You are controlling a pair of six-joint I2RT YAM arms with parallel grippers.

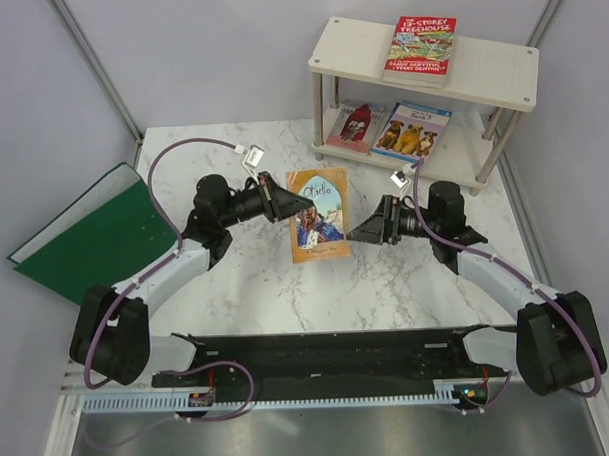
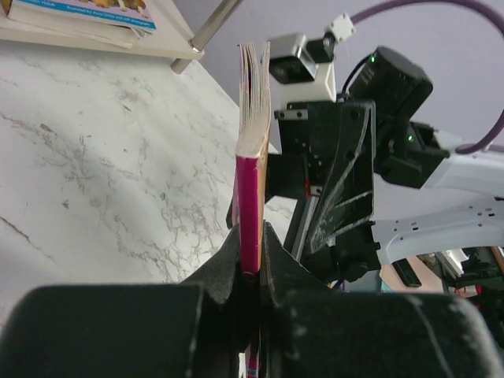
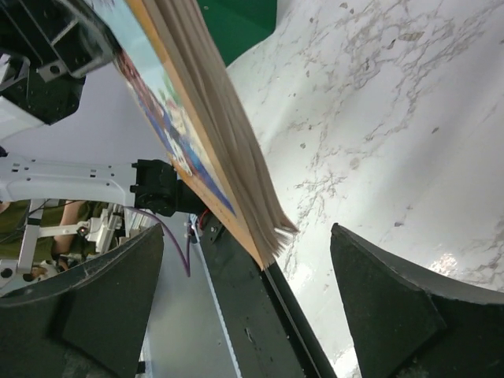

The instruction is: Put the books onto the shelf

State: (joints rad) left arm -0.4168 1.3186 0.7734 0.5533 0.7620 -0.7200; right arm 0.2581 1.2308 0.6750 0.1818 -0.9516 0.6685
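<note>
A tan book [image 1: 317, 216] with a figure on its cover stands upright above the marble table, between my two grippers. My left gripper [image 1: 284, 202] is shut on its left, spine-side edge; in the left wrist view the pink spine [image 2: 250, 213] sits pinched between the jaws of that gripper [image 2: 253, 260]. My right gripper [image 1: 360, 231] is open at the book's right edge, with the fanned pages [image 3: 228, 142] between its spread fingers [image 3: 378, 299], touching neither. The shelf [image 1: 358, 51] stands at the back right. A red-green Treehouse book [image 1: 421, 46] lies on top, two more books [image 1: 353, 126] [image 1: 411, 130] below.
A large green folder [image 1: 95, 235] lies at the left edge of the table. The black base rail [image 1: 329, 352] of both arms runs along the near edge. Slanted frame poles [image 1: 93, 55] rise at the back corners.
</note>
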